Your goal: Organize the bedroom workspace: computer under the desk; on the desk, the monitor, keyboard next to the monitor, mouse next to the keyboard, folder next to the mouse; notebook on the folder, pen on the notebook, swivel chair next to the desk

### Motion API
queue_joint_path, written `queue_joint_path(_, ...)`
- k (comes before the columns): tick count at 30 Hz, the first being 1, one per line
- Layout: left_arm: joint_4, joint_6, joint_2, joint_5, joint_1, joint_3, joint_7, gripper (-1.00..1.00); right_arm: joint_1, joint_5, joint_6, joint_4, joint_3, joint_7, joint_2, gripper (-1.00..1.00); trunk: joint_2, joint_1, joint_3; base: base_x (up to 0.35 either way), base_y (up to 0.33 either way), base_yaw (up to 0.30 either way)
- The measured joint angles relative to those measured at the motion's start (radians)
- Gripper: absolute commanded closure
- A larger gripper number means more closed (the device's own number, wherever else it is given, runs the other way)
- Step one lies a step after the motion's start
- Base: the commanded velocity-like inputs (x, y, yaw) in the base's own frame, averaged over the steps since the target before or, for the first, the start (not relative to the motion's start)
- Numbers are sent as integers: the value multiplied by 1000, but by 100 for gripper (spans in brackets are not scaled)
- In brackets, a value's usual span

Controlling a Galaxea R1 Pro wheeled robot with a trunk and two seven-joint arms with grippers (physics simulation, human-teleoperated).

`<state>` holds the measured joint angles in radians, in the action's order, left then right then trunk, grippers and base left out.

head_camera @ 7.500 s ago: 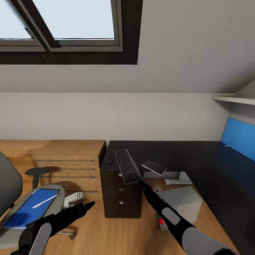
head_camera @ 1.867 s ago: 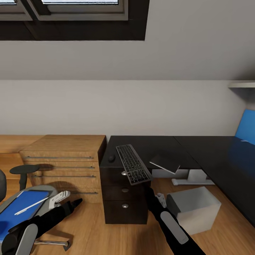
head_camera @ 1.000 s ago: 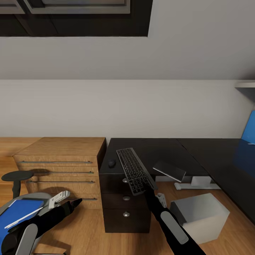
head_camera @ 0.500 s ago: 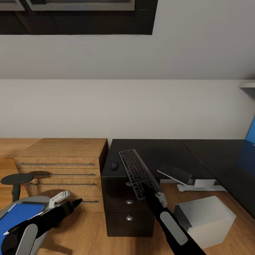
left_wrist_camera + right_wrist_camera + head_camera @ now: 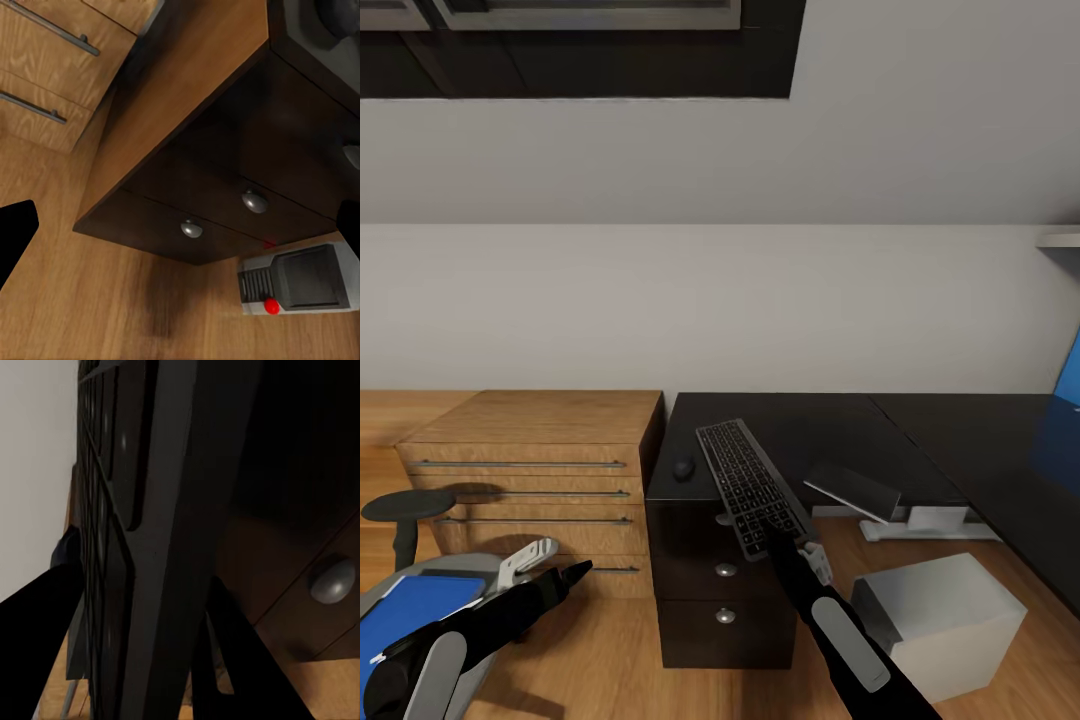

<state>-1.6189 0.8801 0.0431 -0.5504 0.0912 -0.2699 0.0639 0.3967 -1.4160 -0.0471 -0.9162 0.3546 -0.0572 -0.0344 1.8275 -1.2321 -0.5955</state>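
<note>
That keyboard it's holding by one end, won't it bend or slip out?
The keyboard looks straight along its whole length, so it is probably stiff. It is slim and pinched only at its near end by the right gripper, with the jaws closed on it in the wrist view, so it may pivot or slip if jolted.

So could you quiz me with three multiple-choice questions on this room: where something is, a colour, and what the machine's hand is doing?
1. Where is the mouse?
A. on the desk
B. on the floor
C. on the wooden cabinet

2. What colour is the folder on the chair?
A. red
B. blue
C. green

3. What is the right end effector doing?
A. hanging open
B. gripping the keyboard
C. pulling a drawer

Answers: 1 A, it sits on the black top beside the keyboard; 2 B, bright blue; 3 B, its fingers pinch the keyboard's near end.
</note>
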Motion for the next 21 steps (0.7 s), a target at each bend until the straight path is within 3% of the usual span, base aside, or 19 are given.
queue_joint_path(9, 0, -4, -1, 0, 0, 0, -1, -100, 0, 1, 0, -4, 1, 2, 0, 100, -49, 27, 22, 0, 0, 0)
queue_joint_path(18, 0, -41, -2, 5, 0, 1, -3, -100, 0, 4, -1, -109, -1, 1, 10, 100, -112, 61, 50, 0, 0, 0)
queue_joint_path(20, -1, -50, -4, 7, 0, 2, -5, -100, -8, 8, -2, -177, -2, 0, 27, 100, -126, 69, 56, 0, 0, 0)
queue_joint_path(21, -1, -54, -4, 8, 0, 3, -8, -100, -29, 13, -8, -246, -5, -2, 53, 100, -133, 73, 60, 0, 0, 0)
